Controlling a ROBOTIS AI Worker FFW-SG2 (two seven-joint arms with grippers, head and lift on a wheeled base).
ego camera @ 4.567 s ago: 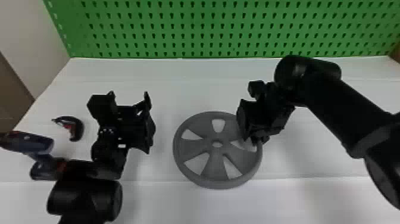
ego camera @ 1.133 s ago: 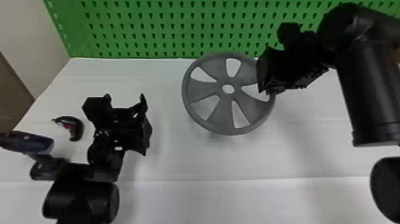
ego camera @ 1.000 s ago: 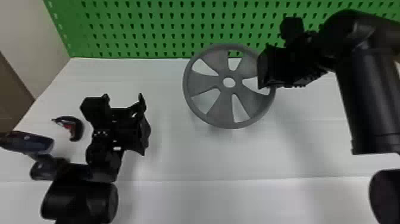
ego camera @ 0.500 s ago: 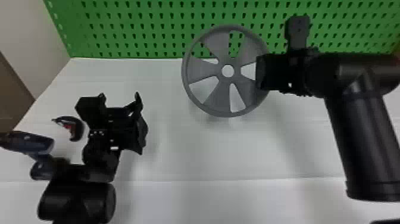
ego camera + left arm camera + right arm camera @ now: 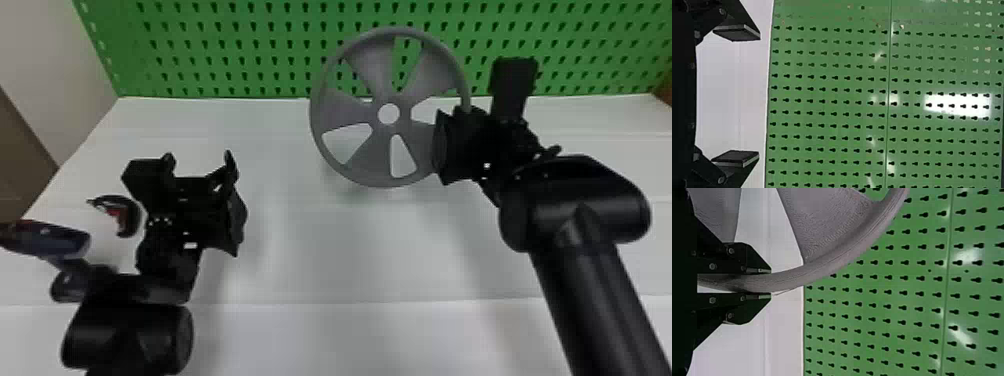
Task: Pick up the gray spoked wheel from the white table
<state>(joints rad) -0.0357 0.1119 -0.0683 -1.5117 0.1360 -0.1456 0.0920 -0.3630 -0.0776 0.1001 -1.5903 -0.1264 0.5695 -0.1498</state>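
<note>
The gray spoked wheel [image 5: 370,155] is held up over the back part of the white table [image 5: 320,250], tilted upright with its face toward the head camera. My right gripper [image 5: 447,145] has hold of the wheel's right rim. In the right wrist view both fingers of my right gripper [image 5: 770,283] are closed around the rim of the wheel [image 5: 817,268]. To the left, over the table, is my left gripper [image 5: 200,167], its fingers spread with nothing between them. The left wrist view has the left gripper [image 5: 736,95] with its two pads far apart.
A green pegboard [image 5: 280,50] stands along the table's back edge. A dark power drill [image 5: 50,240] lies at the left, partly behind the left arm, beside a small black and red tool [image 5: 131,215].
Raised off the table, the wheel has gone toward the pegboard and tipped upright, moving with my right gripper. The right wrist has turned. My left arm has shifted slightly left.
</note>
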